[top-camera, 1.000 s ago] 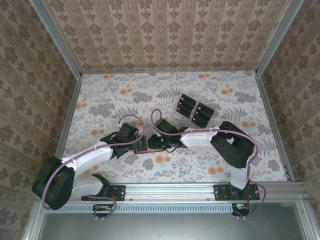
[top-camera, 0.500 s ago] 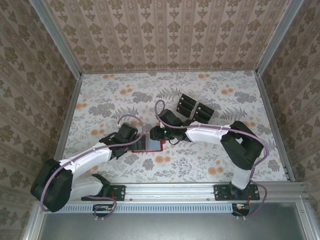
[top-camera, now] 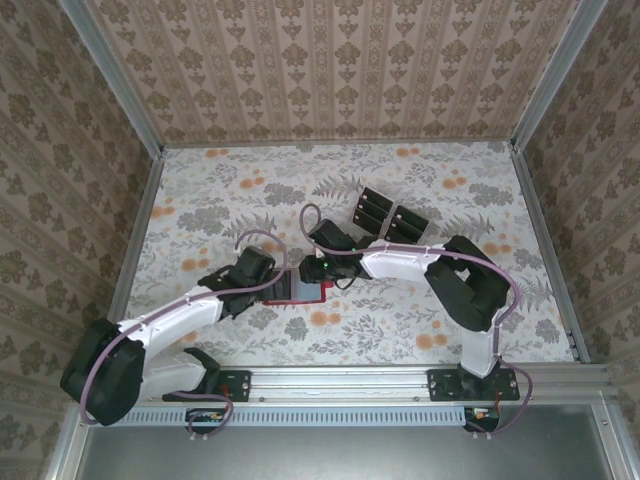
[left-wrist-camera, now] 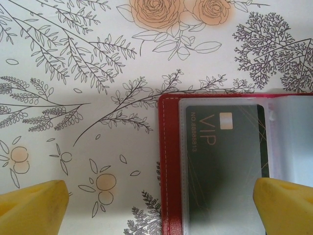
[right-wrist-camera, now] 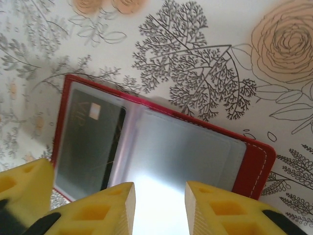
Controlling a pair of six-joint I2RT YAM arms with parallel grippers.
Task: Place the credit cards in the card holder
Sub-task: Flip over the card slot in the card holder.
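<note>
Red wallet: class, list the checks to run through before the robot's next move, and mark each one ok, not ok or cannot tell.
1. Wallet lies open on the table: ok.
2. One card sits in a clear pocket: ok.
3. Neighbouring pocket is free: ok.
4. Left gripper is open, fingers wide apart: ok.
5. Right gripper holds nothing: cannot tell, glare between its fingers.
6. More cards wait farther back on the table: ok.
</note>
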